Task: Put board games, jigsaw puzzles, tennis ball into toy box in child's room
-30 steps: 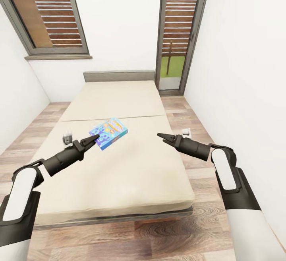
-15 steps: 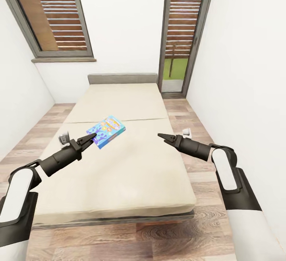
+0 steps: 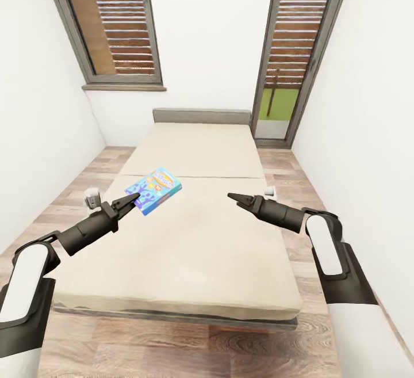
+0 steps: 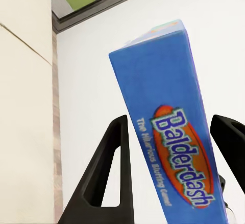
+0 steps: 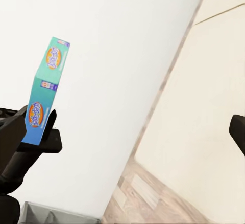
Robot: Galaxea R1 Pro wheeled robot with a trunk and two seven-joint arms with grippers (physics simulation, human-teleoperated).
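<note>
The near end of the board game (image 3: 154,190) is tucked behind the left hand (image 3: 133,200), so the exact contact is hard to read from the head view. In the left wrist view the blue box (image 4: 171,132) stands between the 2 black fingers (image 4: 107,178), its "Balderdash" lettering plain to read, and the hand is holding it. In the right wrist view the box (image 5: 47,91) shows edge-on in teal, pinched in the dark left hand (image 5: 30,142).

The right hand (image 3: 235,198) hangs over the mattress, well apart from the box, its fingers wide open. In its own wrist view both fingertips show, 1 at each side edge.

Below both arms lies the bed (image 3: 195,240), a bare beige mattress with a seam across the middle and a grey headboard (image 3: 201,115). Wood-plank floor (image 3: 172,349) runs around it. White walls close in on both sides. A slatted window (image 3: 112,27) sits left of the headboard, and a tall glazed door (image 3: 290,61) right of it shows grass outside.
</note>
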